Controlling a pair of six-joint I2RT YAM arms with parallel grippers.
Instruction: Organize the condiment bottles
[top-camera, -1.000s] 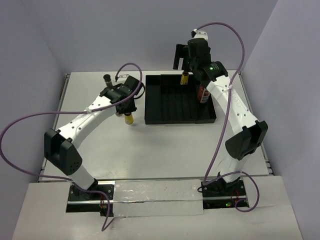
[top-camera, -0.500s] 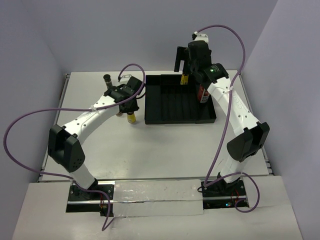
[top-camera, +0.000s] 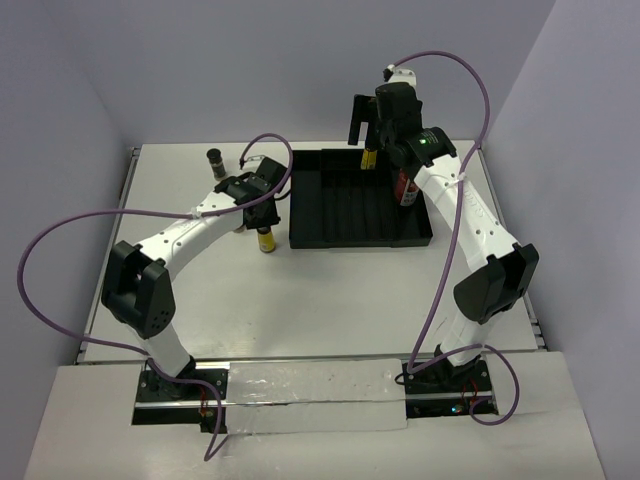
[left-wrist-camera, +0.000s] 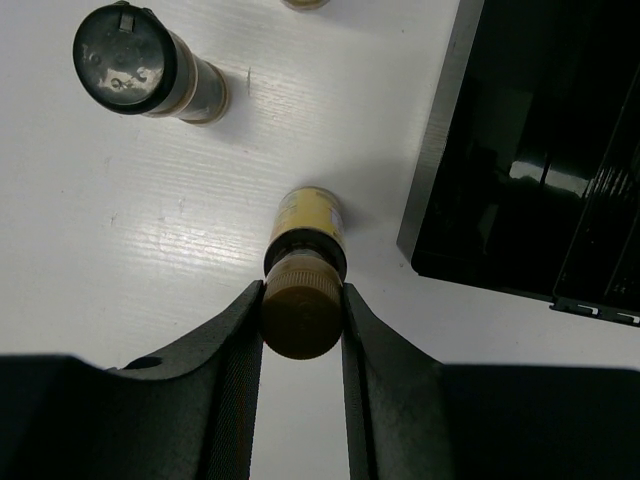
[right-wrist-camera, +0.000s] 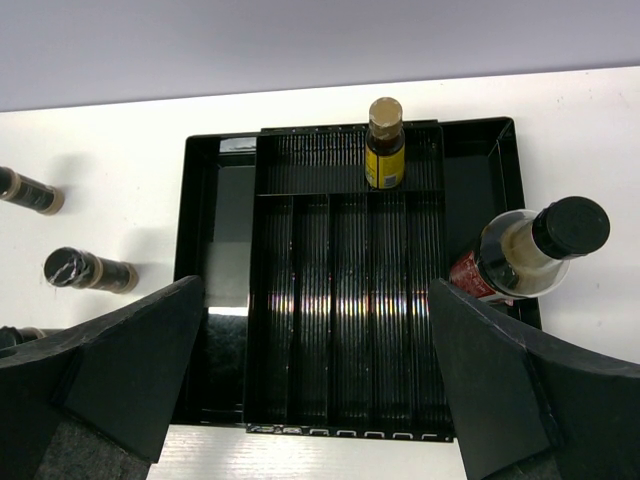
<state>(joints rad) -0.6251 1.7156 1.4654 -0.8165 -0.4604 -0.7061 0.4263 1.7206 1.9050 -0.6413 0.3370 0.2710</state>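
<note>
My left gripper (left-wrist-camera: 302, 300) is shut on the tan cap of a yellow condiment bottle (left-wrist-camera: 306, 215), held upright just left of the black ribbed tray (left-wrist-camera: 440, 150). From above, that bottle (top-camera: 265, 240) sits under the left gripper (top-camera: 262, 218). My right gripper (right-wrist-camera: 318, 340) stands open and empty high over the tray (right-wrist-camera: 190, 230). Inside the tray, a second yellow bottle (right-wrist-camera: 385, 150) stands at the far end and a reddish bottle with a black cap (right-wrist-camera: 520, 255) stands at the right. A dark bottle with a black lid (left-wrist-camera: 140, 65) stands on the table to the left.
Two more dark bottles (right-wrist-camera: 28, 190) (right-wrist-camera: 85, 270) show on the white table left of the tray. Purple cables loop over both arms. Purple walls enclose the table on three sides. The right gripper (top-camera: 365, 125) hangs over the tray's far edge.
My left arm has shifted slightly right toward the tray, carrying the yellow bottle, and its elbow has swung right. The right arm barely moved.
</note>
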